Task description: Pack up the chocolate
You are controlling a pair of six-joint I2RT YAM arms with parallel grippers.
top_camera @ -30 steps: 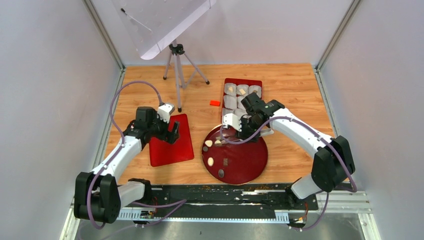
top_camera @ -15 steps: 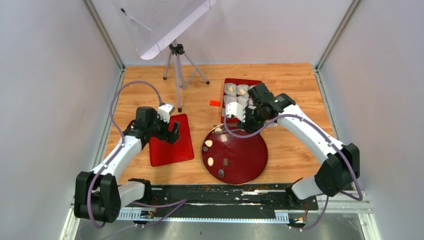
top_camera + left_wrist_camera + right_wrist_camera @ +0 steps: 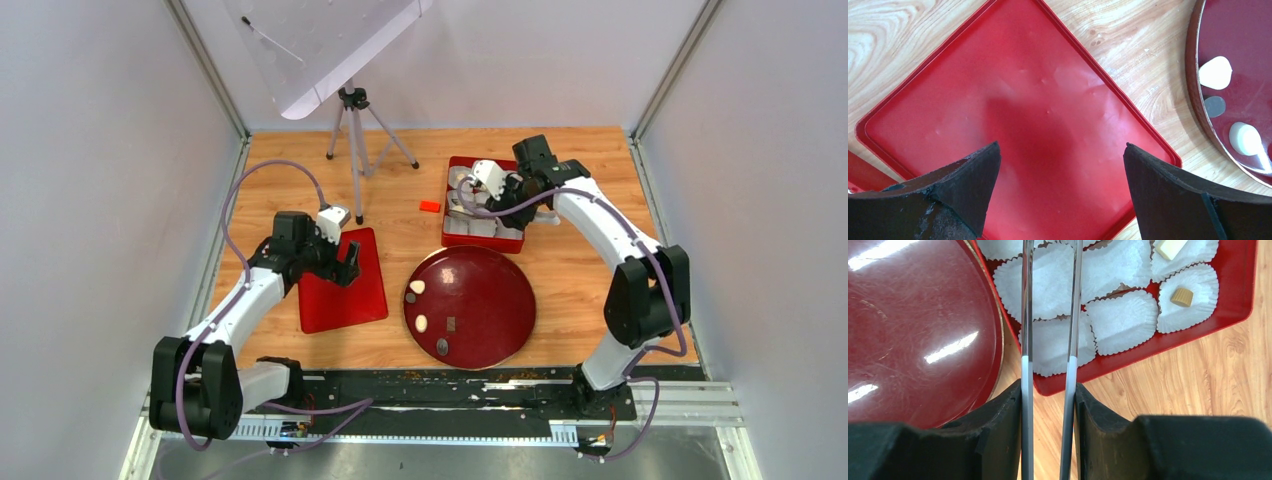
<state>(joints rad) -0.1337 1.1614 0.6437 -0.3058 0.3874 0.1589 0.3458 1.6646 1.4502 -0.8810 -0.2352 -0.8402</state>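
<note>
Chocolate pieces — tiny, likely light, slick, easily marred — lie on the round plate and in the box; right hand clamps tweezers, best closed softly across each piece's sides; left hand gapes wide.

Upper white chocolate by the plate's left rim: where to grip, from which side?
From straight above: pinch the white chocolate across its wide rounded part, tweezers on its two flanks. It lies flat on the plate, right beside its rim, so a low approach from the left looks blocked.
</note>
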